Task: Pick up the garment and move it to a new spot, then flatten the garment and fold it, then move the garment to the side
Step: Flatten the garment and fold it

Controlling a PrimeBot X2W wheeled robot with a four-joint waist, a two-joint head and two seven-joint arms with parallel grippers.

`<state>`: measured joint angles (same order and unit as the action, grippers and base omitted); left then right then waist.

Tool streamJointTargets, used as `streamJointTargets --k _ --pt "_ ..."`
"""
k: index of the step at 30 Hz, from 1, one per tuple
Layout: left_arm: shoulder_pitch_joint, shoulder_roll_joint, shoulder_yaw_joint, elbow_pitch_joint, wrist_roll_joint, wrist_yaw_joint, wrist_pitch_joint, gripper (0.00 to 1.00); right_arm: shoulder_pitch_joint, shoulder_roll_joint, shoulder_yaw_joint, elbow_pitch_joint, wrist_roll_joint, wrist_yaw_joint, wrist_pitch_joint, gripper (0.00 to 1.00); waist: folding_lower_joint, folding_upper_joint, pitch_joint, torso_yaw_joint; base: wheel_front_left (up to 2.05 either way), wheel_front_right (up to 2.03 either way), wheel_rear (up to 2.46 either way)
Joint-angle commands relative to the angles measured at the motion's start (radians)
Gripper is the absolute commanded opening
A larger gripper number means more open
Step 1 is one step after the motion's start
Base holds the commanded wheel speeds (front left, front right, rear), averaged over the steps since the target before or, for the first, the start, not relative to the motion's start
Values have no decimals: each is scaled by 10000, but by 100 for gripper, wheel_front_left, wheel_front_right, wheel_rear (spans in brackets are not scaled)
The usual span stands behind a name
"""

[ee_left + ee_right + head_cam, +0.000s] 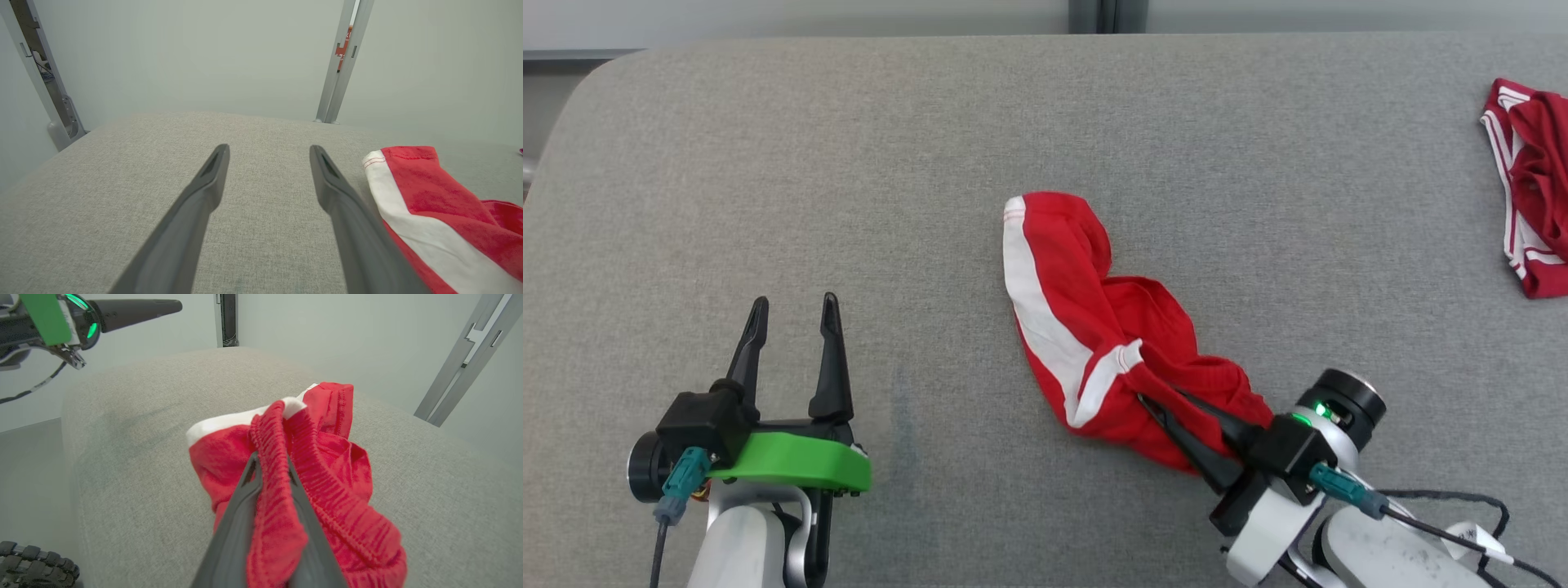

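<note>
right claw (1164, 406) pinches the waistband (273, 457) of the red garment (1086, 327), bunched centre-right of the head view, probably to lift it across the tabletop (849, 163); left claw (794, 314) hovers spread, lower left.

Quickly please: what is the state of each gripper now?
Left gripper: open, holding nothing.
Right gripper: closed on the red garment.
</note>
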<state>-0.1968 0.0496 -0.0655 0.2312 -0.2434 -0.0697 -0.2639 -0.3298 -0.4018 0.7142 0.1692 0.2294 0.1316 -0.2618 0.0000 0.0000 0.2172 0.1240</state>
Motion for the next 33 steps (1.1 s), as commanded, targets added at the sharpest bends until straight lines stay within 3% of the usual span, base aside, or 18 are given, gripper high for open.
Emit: streamJointTargets --k 1,2,16,23,33 --pt "96 23 30 19 76 -40 -1 100 349 37 -207 -219 -14 -21 -38 81 0 0 -133 -180 0 0 0" --pt "120 23 43 28 98 -47 -1 100 585 80 -317 -332 -11 -21 -38 100 0 0 -162 -231 0 0 0" --pt "367 23 202 101 266 -142 -1 100 2225 272 -2507 -2684 -181 -21 -33 100 0 0 -567 -740 0 0 0" --pt "391 23 107 94 224 -156 -1 100 1814 274 -3024 -1449 242 -19 -23 100 0 0 -615 -567 0 0 0" --pt "347 23 72 89 79 -124 -1 100 1702 708 -2300 714 1228 -19 737 100 0 0 -428 -194 0 0 0"
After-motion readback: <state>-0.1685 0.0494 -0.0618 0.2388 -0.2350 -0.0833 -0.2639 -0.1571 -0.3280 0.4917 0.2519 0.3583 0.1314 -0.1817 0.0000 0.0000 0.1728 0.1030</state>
